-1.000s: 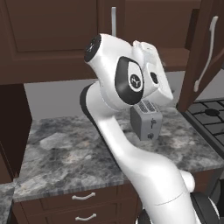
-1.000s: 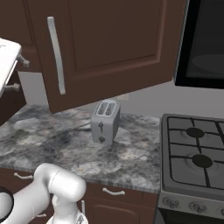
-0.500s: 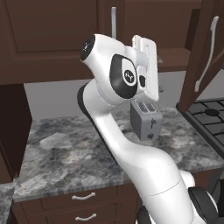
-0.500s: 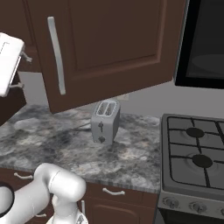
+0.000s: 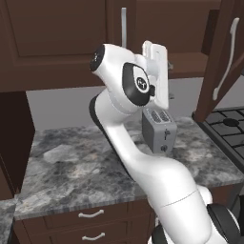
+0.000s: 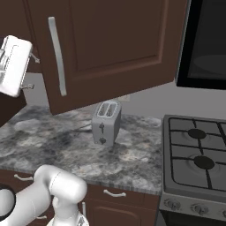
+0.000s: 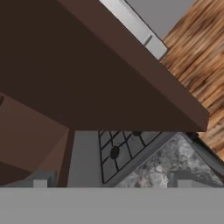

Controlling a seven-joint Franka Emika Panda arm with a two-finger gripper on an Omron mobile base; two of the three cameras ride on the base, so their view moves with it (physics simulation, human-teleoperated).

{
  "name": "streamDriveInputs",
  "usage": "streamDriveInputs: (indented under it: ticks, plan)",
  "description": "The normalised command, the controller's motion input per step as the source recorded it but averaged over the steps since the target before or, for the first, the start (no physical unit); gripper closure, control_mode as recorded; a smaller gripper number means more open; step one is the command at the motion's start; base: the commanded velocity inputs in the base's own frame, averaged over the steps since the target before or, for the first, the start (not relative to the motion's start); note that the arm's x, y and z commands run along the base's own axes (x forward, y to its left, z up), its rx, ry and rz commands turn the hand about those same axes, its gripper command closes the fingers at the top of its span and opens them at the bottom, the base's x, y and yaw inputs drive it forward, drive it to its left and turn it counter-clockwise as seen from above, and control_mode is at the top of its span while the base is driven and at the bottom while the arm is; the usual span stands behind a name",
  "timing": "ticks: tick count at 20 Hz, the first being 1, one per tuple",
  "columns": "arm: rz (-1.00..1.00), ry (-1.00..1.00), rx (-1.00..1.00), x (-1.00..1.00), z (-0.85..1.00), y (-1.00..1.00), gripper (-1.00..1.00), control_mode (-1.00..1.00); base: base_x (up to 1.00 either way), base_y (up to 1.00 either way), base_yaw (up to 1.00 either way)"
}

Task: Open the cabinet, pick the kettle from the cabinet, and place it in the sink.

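Looks like the opening part is at least half done: one door of the cabinet [image 6: 114,48] standing swung out over the countertop [image 5: 71,162], long silver bar handle [image 6: 57,57] on its free edge. Gripper [image 7: 109,183] parked up high, in front of the cabinet, level with its bottom edge, above the toaster [image 6: 106,122]. Fingertips [image 7: 40,180] spread wide apart, nothing between them, so nothing picked up yet. Can't tell where the kettle sits on the shelf, since the inside is hidden from these angles. Same for the sink.

Tips for doing the next bit well, just my read:
- Should probably raise the hand to the cabinet opening before reaching in, otherwise a good chance of knocking the wrist on the bottom edge
- Best to come in level through the gap beside the open door, not diagonally, to stay off the door panel and its handle
- Worth keeping the jaws apart all the way in and only closing once lined up on the kettle body or its wire handle
- Thin wire handle likely to slip or swing, so gripping low and centred seems safer
- Also mind the toaster and the stove [image 6: 198,154] when carrying anything back down
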Motion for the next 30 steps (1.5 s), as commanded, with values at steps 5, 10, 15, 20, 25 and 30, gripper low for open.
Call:
streamDriveInputs:
  ticks: [5, 10, 15, 20, 25, 30]
  plan:
    - [-0.03, 0.0, 0.0, 0.25, 0.0, -0.17, -1.0, -1.0, 0.0, 0.0, 0.0]
    - [-0.01, 0.0, 0.0, 0.16, -0.01, -0.24, -1.0, -1.0, 0.0, 0.0, 0.0]
    - [0.0, 0.0, 0.0, 0.01, -0.05, -0.28, -1.0, -1.0, 0.0, 0.0, 0.0]
    - [0.0, -0.04, 0.0, -0.11, -0.09, -0.35, -1.0, -1.0, 0.0, 0.0, 0.0]
    - [0.0, -0.11, 0.0, -0.21, -0.08, -0.38, -1.0, -1.0, 0.0, 0.0, 0.0]
    - [0.01, -0.12, 0.0, -0.31, -0.03, -0.35, -1.0, -1.0, 0.0, 0.0, 0.0]
